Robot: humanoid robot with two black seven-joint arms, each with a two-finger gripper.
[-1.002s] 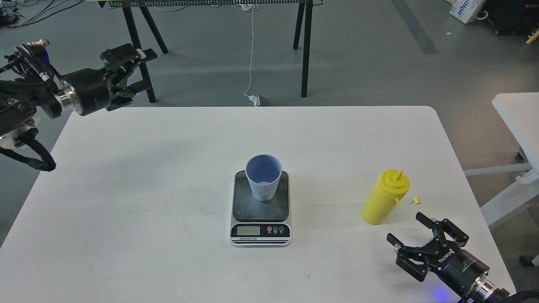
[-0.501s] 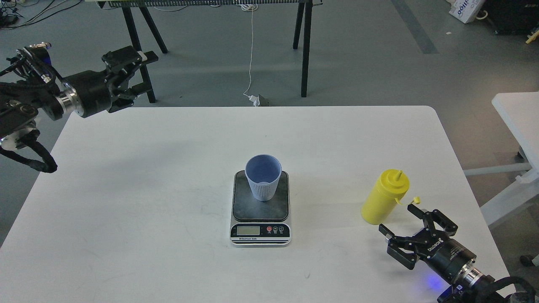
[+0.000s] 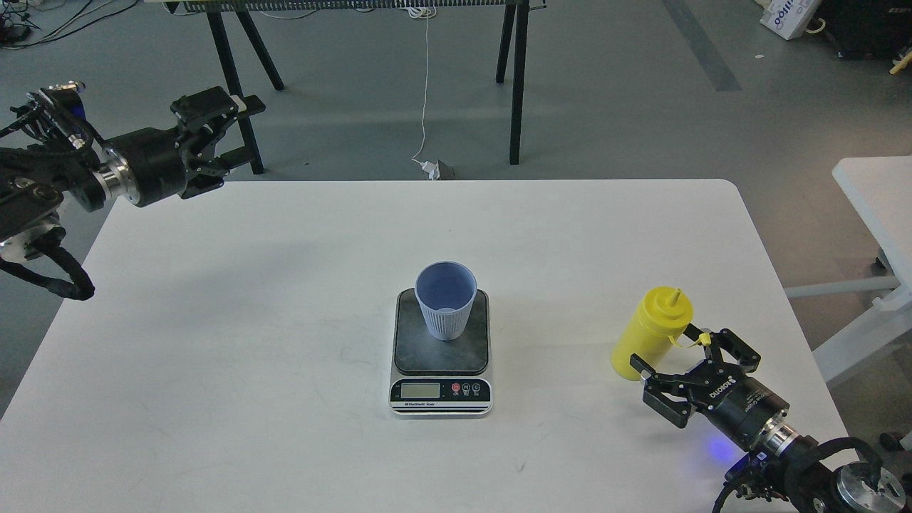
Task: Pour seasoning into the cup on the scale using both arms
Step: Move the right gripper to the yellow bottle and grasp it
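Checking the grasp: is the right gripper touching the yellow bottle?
Cannot tell: in the head view the open right gripper brackets the yellow bottle, fingertips overlapping its outline.

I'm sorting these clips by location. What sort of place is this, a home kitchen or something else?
Probably a robotics lab or workshop, not a kitchen. The bare white table stands on a grey floor, a loose white cable trails down to a plug on the floor, and a black-legged trestle bench stands behind.

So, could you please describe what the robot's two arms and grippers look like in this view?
Both arms are black with silver metal rings at the wrist joints and black cables looped alongside. The left gripper is a black, claw-like two-finger unit with a pale strip near its top. The right gripper is the same black claw shape, with white lettering on its body and a blue light glowing beneath its wrist.
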